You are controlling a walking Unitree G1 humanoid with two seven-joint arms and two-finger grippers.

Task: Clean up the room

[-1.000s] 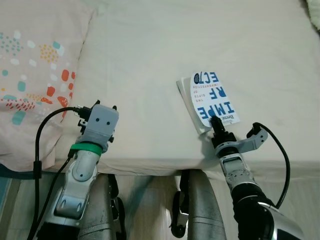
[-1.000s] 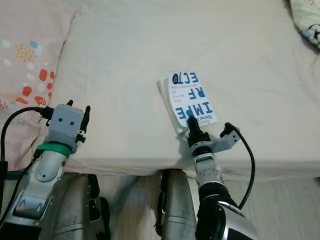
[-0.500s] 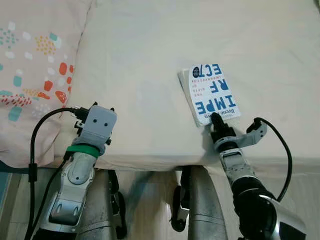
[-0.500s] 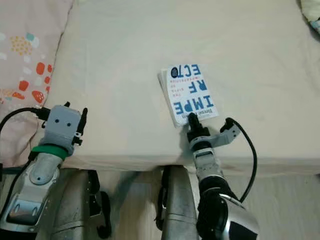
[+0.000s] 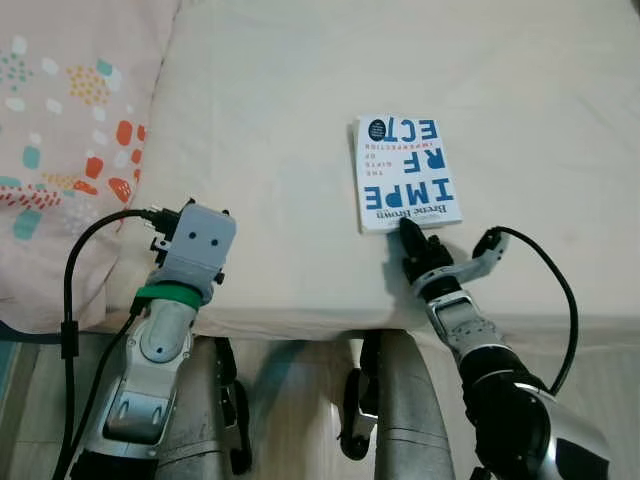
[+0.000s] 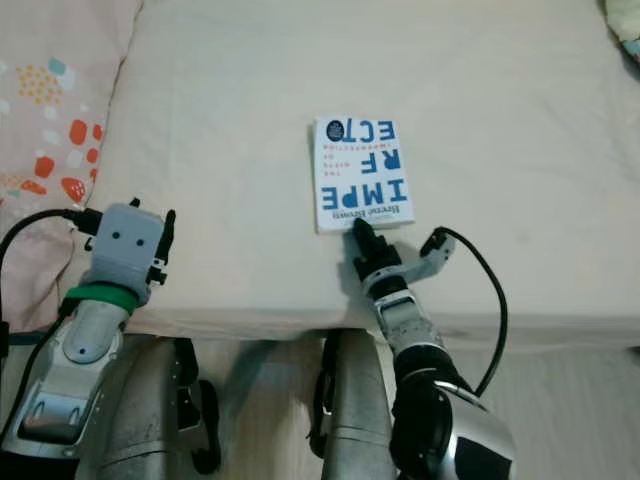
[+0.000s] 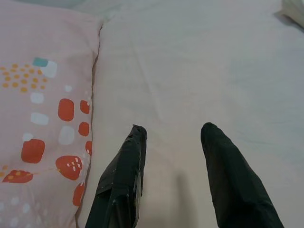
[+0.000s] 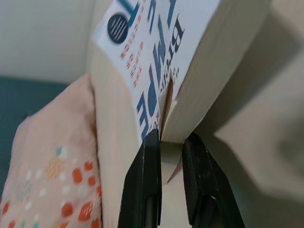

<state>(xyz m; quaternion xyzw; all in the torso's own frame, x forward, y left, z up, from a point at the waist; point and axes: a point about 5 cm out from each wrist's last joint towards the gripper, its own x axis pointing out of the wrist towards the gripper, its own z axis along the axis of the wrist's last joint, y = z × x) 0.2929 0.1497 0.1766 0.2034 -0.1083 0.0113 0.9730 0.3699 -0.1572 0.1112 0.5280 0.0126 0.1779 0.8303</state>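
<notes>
Right wrist view shows you the right tool [image 8: 172,142] pinching the book's [image 5: 404,172] near edge just above the bed [image 5: 280,120]; left tool [image 7: 173,133] hovers spread.

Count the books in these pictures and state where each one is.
1. The book is held just above the bed, its near edge at the right gripper.

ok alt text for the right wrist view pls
The right gripper, its two black fingers nearly together, pinches the near edge of a white paperback book with blue lettering just above a cream bed sheet. A pink pillow with orange and teal spots lies beyond it.
</notes>
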